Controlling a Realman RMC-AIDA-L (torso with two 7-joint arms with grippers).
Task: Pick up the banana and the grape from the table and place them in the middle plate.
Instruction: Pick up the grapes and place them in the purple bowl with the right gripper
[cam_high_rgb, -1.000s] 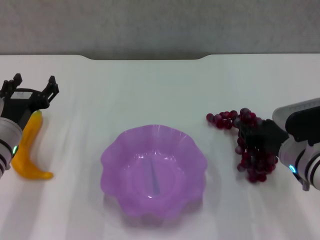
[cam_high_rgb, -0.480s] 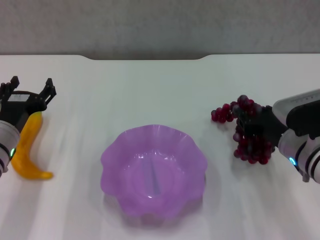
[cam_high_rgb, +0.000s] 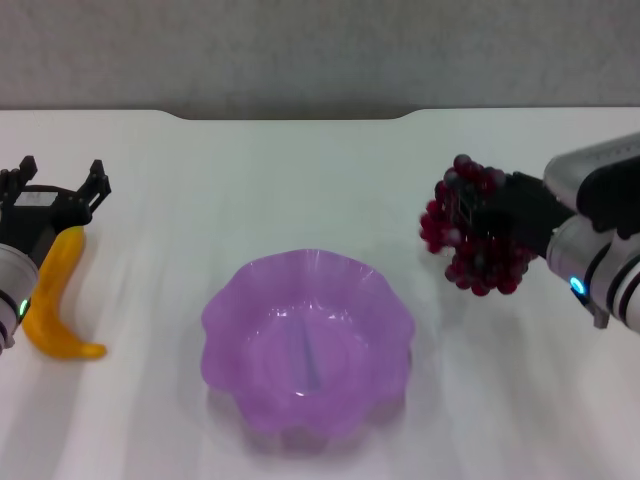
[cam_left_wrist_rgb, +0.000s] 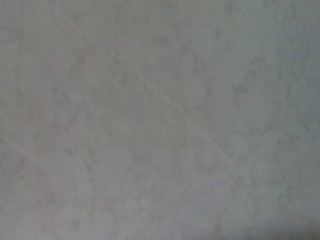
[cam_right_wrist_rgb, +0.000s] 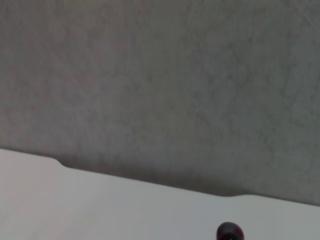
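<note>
The grape bunch (cam_high_rgb: 470, 230), dark red and glossy, hangs lifted off the white table (cam_high_rgb: 300, 180), held in my right gripper (cam_high_rgb: 487, 212) at the right, a little right of and above the purple scalloped middle plate (cam_high_rgb: 308, 340). One grape shows in the right wrist view (cam_right_wrist_rgb: 229, 231). The yellow-orange banana (cam_high_rgb: 55, 300) lies on the table at the far left. My left gripper (cam_high_rgb: 55, 180) is open just behind the banana's far end, its fingers spread.
The grey wall (cam_high_rgb: 320, 50) runs behind the table's far edge. The left wrist view shows only that grey wall (cam_left_wrist_rgb: 160, 120). White tabletop lies on both sides of the plate and in front of it.
My right gripper has lifted the grape bunch off the table and carried it up and slightly left. The left gripper has barely shifted; the banana has not moved.
</note>
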